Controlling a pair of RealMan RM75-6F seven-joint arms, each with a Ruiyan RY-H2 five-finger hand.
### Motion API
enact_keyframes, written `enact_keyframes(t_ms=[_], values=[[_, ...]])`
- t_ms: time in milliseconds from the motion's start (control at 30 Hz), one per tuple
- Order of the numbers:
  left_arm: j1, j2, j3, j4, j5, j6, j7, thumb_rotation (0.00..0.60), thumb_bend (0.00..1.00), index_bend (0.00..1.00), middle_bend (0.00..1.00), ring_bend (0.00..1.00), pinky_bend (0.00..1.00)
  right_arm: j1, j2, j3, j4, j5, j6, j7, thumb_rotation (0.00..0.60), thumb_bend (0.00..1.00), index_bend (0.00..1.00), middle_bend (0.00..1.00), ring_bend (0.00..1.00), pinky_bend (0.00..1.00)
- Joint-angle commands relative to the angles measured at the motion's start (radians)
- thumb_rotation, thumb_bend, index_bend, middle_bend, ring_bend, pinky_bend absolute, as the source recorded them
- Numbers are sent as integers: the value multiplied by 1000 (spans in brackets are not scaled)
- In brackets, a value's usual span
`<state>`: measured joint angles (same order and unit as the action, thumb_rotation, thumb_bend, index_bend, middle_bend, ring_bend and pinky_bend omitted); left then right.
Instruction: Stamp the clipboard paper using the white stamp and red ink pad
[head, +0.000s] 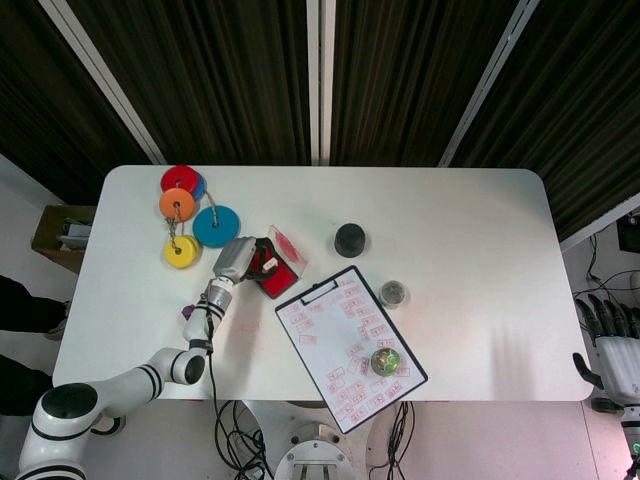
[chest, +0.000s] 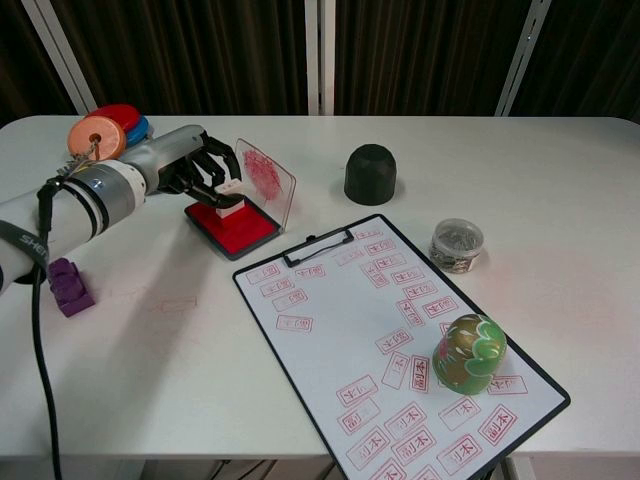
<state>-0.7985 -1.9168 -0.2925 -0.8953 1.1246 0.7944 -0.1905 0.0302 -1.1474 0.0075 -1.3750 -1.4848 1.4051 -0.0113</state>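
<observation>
Left hand (chest: 200, 172), dark-fingered on a silver forearm, reaches in from the side of the white counter (chest: 560, 200) and has its fingers curled around the small white block stamp (chest: 230, 193), which stands upright with its base pressed onto the red square ink pad (chest: 232, 227). The pad sits in a black tray, and its clear hinged lid (chest: 268, 182), smeared with red ink, stands tilted up just behind the stamp. Just beside the pad, toward the near edge, lies the black-rimmed clipboard (chest: 395, 345) set at an angle, its white paper already dotted with many red rectangular stamp marks. A green and gold egg-shaped ornament (chest: 469, 352) rests on the lower part of that paper. Off the board's far edge stands a small clear round tub with a lid (chest: 457, 243), and further back a black dome-shaped cap (chest: 371, 173). A cluster of coloured discs, red, orange, blue and yellow (head: 186, 214), lies at the far left corner, and a small purple block (chest: 66, 284) sits beside the left forearm. Right hand (head: 611, 345) hangs off the counter's right end, well apart from everything, fingers spread and holding nothing.
</observation>
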Motion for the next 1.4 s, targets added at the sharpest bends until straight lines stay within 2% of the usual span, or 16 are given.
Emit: enact_keyframes(t_ms=[33, 233, 400, 533, 733, 833, 1000, 1133, 1233, 1400], values=[[-1, -8, 1, 13, 8, 0, -11, 600, 469, 696, 737, 1000, 1000, 0, 1, 1, 0, 2, 0, 1, 600, 273, 0, 0, 0, 0], [0, -1, -5, 6, 23, 15, -29, 600, 468, 696, 737, 1000, 1000, -1, 2, 1, 0, 2, 3, 5, 600, 273, 0, 0, 0, 0], [9, 39, -17, -64, 31, 40, -32, 600, 468, 696, 737, 1000, 1000, -1, 1, 1, 0, 0, 4, 9, 600, 272, 0, 0, 0, 0], [28, 123, -41, -201, 6, 48, -13, 600, 471, 696, 737, 1000, 1000, -2, 0, 1, 3, 0, 5, 13, 600, 273, 0, 0, 0, 0], [101, 282, -48, -486, -23, 123, 46, 600, 480, 696, 737, 1000, 1000, -2, -9, -3, 14, -3, 2, 24, 600, 273, 0, 0, 0, 0], [133, 317, -25, -577, -6, 170, 71, 600, 481, 695, 737, 1000, 1000, 0, -15, -7, 21, -7, -2, 28, 600, 273, 0, 0, 0, 0], [185, 318, 57, -685, 79, 251, 90, 600, 481, 694, 737, 1000, 1000, 2, -22, -13, 29, -17, -7, 35, 600, 273, 0, 0, 0, 0], [211, 268, 132, -704, 174, 311, 111, 600, 480, 694, 737, 1000, 1000, 7, -18, -14, 31, -32, 0, 53, 600, 272, 0, 0, 0, 0], [218, 227, 166, -697, 225, 342, 142, 600, 481, 694, 737, 1000, 1000, 4, -18, -15, 35, -38, 10, 61, 600, 272, 0, 0, 0, 0], [203, 162, 181, -660, 253, 335, 186, 600, 480, 694, 737, 1000, 1000, -5, -17, -20, 51, -35, 14, 80, 600, 272, 0, 0, 0, 0]])
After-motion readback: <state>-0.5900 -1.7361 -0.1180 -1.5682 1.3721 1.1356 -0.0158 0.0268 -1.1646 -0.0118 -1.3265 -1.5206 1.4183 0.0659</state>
